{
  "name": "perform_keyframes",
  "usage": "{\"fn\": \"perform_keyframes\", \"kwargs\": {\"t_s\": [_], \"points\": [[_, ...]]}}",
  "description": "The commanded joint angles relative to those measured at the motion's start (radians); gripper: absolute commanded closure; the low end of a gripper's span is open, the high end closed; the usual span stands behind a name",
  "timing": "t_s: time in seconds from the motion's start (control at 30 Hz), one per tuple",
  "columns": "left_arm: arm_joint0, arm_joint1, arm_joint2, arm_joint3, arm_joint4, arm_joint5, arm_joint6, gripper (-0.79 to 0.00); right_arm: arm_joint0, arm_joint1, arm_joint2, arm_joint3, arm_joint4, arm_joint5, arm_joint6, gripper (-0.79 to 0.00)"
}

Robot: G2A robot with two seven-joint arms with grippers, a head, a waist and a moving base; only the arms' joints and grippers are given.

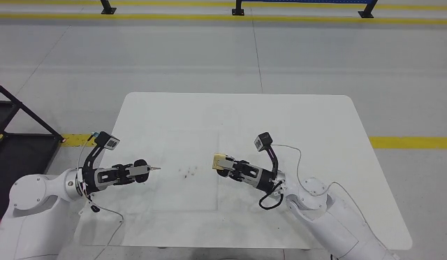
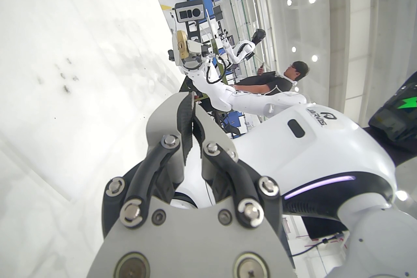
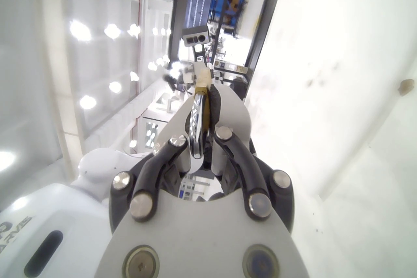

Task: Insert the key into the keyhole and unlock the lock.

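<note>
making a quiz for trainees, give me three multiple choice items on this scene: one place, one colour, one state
1. Where is the lock?
A on the table
B in the right gripper
C on the floor

2. What colour is the lock's body?
A brass
B red
C black

3. The key is:
A in the keyhole
B in the left gripper, clear of the lock
C dropped

Answers:
1 B, the right wrist view shows its shackle between the pads.
2 A, the left wrist view shows its brass face.
3 B, the top view shows a clear gap between them.
</note>
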Motion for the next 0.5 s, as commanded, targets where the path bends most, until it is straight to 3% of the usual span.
{"fn": "perform_keyframes", "kwargs": {"t_s": [0.0,0.2,0.47], "points": [[0.0,0.0,0.0,0.0,0.0,0.0,0.0,0.0,0.0,0.0,0.0,0.0,0.0,0.0,0.0,0.0],[0.002,-0.001,0.008,-0.005,0.0,0.0,0.014,0.0,0.0,0.0,0.0,0.0,0.0,0.0,0.0,0.0],[-0.038,-0.019,0.198,-0.039,-0.024,-0.059,0.073,0.0,0.0,0.0,0.0,0.0,0.0,0.0,0.0,0.0]]}}
